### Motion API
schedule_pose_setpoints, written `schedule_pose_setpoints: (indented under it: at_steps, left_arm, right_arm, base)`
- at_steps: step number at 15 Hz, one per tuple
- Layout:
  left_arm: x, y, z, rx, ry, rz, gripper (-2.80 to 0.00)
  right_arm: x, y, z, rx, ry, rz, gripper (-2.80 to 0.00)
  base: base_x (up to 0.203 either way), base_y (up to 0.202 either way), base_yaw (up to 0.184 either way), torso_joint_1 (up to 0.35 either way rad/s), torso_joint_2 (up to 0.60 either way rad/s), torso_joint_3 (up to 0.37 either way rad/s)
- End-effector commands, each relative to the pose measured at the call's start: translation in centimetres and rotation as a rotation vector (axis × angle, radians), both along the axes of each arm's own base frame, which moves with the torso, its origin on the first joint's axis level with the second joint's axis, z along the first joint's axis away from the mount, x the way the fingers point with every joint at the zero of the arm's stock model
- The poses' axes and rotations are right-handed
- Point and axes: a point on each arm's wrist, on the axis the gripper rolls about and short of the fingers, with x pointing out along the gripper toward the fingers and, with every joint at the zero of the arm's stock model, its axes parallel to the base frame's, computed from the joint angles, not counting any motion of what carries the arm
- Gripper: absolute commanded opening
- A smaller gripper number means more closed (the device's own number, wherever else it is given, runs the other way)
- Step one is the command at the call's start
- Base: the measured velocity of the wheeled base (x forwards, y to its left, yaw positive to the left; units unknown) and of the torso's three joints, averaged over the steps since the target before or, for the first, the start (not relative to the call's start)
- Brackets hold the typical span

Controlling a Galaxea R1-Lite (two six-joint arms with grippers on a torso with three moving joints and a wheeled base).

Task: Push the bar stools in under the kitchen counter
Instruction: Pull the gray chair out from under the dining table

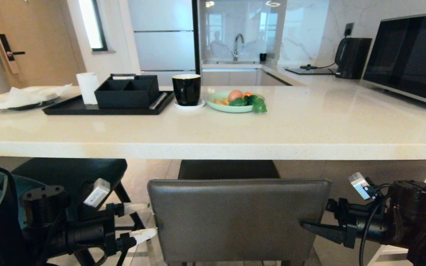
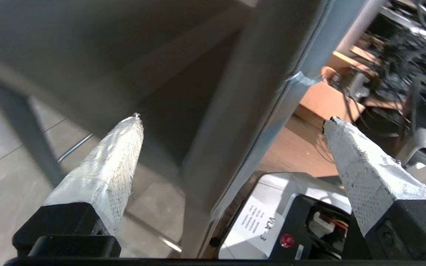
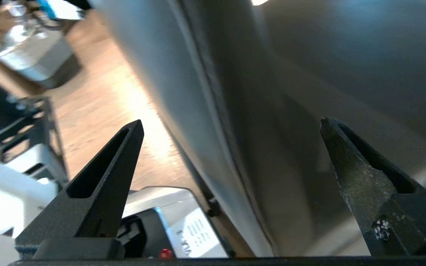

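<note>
Two stools stand at the cream surface (image 1: 213,147), which carries, left to right, a black tray (image 1: 87,109) with a paper roll (image 1: 88,88) and a box (image 1: 127,90), a black mug (image 1: 186,89), a green plate (image 1: 231,107) of food and a microwave (image 1: 409,55). The teal stool (image 1: 72,173) sits at left, partly under the slab. The boxy grey stool (image 1: 239,214) has its seat under the edge and its backrest outside. The left claw (image 1: 139,221) and right claw (image 1: 309,226), both spread wide, flank that backrest. Only the wrist views show its side edges running between the fingers (image 2: 105,173).
</note>
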Motion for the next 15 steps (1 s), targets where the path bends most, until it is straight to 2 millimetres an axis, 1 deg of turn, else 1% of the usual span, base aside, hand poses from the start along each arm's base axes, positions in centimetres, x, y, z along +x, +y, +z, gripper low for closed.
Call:
schedule_pose_setpoints:
  at_steps: [1,4,7,11,15]
  left_arm:
    - [0.5,-1.7,0.5,-0.005,-0.044,-0.068,0.0]
    - [1.6,-3.7,1.1,-0.016,-0.09,-0.125,0.0]
    - [2.4,-4.3,0.8,0.001,-0.098,-0.071,0.0]
    - [1.9,-4.2,0.8,0.015,-0.086,-0.04,0.0]
    - [1.3,-4.8,0.5,0.024,-0.07,-0.046,0.0]
  right_arm:
    - [0.0,0.9,0.2,0.012,-0.008,0.058,0.0]
    - [0.1,2.0,0.5,0.021,-0.015,0.109,0.0]
    - [0.2,2.4,0.3,0.023,-0.009,0.124,0.0]
    - [0.3,3.1,0.7,0.037,-0.001,0.147,0.0]
    - [0.2,3.1,0.6,0.036,0.006,0.149,0.0]
  base:
    - [0.0,0.0,0.0,0.0,0.0,0.0]
    - [0.0,0.0,0.0,0.0,0.0,0.0]
    - [0.0,0.0,0.0,0.0,0.0,0.0]
    - [0.0,0.0,0.0,0.0,0.0,0.0]
    - [0.0,0.0,0.0,0.0,0.0,0.0]
